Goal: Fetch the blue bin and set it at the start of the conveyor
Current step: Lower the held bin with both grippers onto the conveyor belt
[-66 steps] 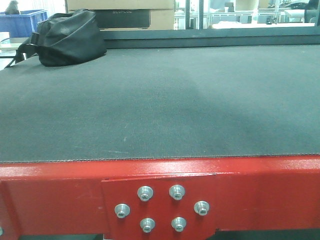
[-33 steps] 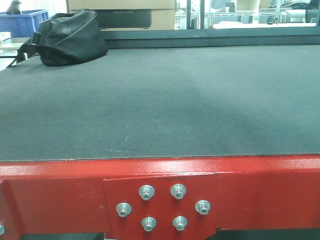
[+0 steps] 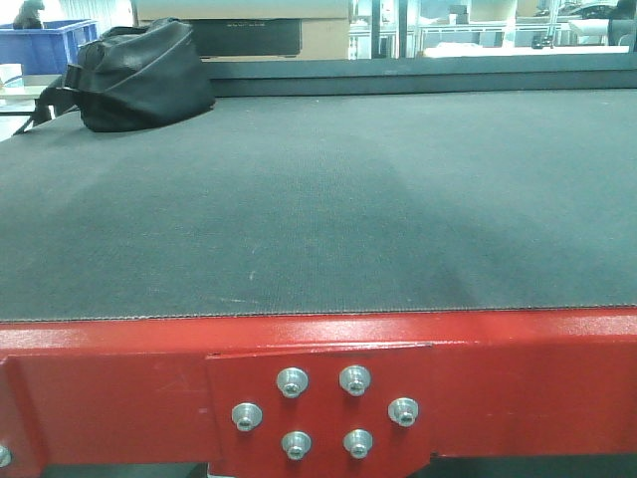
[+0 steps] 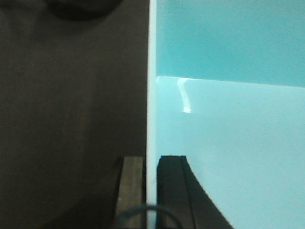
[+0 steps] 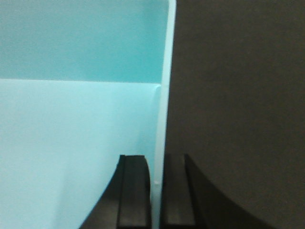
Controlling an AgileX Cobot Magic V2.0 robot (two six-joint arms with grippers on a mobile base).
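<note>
Aqua plastic fills both wrist views: the blue bin [image 4: 228,143] is pale, smooth and plain, its inner floor a lighter wash than the deeper turquoise far wall, with a single bright glint on the floor near where the two meet. Its rim is thin and almost white where the light catches the edge.

The left gripper [image 4: 151,186] pinches one side wall of the bin, one dark finger pressed against the outside face and the other against the inside, the wall running straight up between them. Beyond the outer finger lie dark textured surface and part of a rounded black object.

The right gripper [image 5: 156,191] clamps the opposite wall [image 5: 164,95] the same way, inner finger on the tub's side, outer finger over the dark surface, with the wall's rounded top corner ahead of the fingertips.

From the front camera, neither the bin nor the arms are visible. It shows the conveyor start [image 3: 328,219], a wide dark grey woven belt edged by a red frame [image 3: 518,368] with a plate of six silver bolts [image 3: 323,410]. A black bag [image 3: 134,75] sits at the belt's far left, and a dark blue crate [image 3: 45,45] stands behind it.
</note>
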